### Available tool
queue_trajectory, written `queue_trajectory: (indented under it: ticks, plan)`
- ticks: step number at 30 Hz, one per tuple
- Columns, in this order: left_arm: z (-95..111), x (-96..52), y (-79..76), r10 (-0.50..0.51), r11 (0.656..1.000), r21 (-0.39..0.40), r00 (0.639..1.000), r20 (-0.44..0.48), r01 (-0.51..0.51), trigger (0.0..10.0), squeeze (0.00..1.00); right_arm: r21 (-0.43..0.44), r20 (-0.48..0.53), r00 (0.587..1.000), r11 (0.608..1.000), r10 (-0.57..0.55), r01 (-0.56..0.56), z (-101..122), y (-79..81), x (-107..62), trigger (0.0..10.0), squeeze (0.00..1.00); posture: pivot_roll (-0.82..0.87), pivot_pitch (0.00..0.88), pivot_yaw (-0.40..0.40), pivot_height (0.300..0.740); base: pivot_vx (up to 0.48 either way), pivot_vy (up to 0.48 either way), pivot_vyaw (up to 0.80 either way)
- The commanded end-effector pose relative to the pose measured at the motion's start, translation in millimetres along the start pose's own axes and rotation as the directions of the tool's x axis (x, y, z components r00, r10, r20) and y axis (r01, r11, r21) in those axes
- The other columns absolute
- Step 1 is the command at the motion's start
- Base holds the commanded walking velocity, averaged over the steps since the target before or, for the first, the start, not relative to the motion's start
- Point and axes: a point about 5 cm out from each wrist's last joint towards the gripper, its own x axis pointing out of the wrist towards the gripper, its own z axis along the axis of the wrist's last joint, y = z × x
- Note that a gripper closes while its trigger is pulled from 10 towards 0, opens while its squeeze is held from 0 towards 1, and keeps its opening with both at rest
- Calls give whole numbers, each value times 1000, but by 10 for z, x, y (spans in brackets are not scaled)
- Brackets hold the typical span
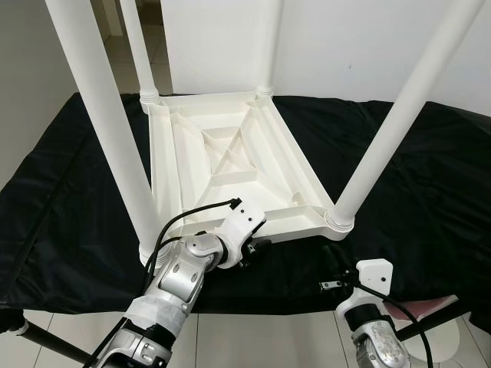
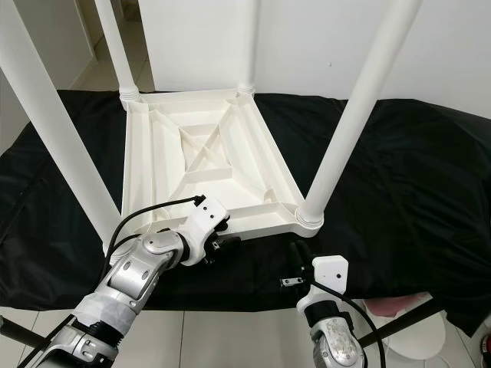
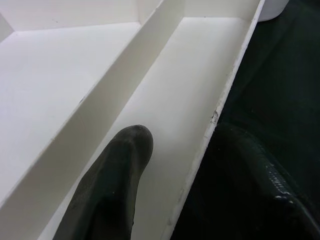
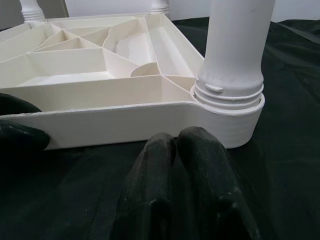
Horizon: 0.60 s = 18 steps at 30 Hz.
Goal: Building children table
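A white plastic children's table point(image 1: 230, 153) lies upside down on a black cloth, its legs pointing up. The near right leg point(image 1: 383, 138) stands in its corner socket point(image 4: 230, 105), and the near left leg point(image 1: 115, 138) rises at the left. My left gripper point(image 1: 257, 244) straddles the table's near rim point(image 3: 210, 125). One finger point(image 3: 115, 185) is inside the channel, the other outside, and they are open around the rim wall. My right gripper point(image 4: 176, 142) is shut and empty, low over the cloth just in front of the near right socket.
The black cloth point(image 1: 414, 169) covers the whole work surface, with its front edge near my arms. A white wall stands behind. Below at the right are tiled floor, a pink object point(image 1: 430, 307) and a white round stand point(image 2: 414, 337).
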Motion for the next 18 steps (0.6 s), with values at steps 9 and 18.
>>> queue_trajectory:
  ticks: [9, 18]
  plan:
    - [-255, -19, 64, 93, 994, -56, 991, -101, -99, 0, 0, -19, -15, 999, 999, -31, 31, 5, -62, -20, 10000, 0, -39, 92, 1, 740, 0, 0, 0]
    - [-365, -198, 66, 66, 995, -70, 991, -113, -75, 0, 0, -33, -21, 999, 999, -33, 32, 1, -83, -15, 10000, 0, -31, 99, -2, 740, 0, 0, 0]
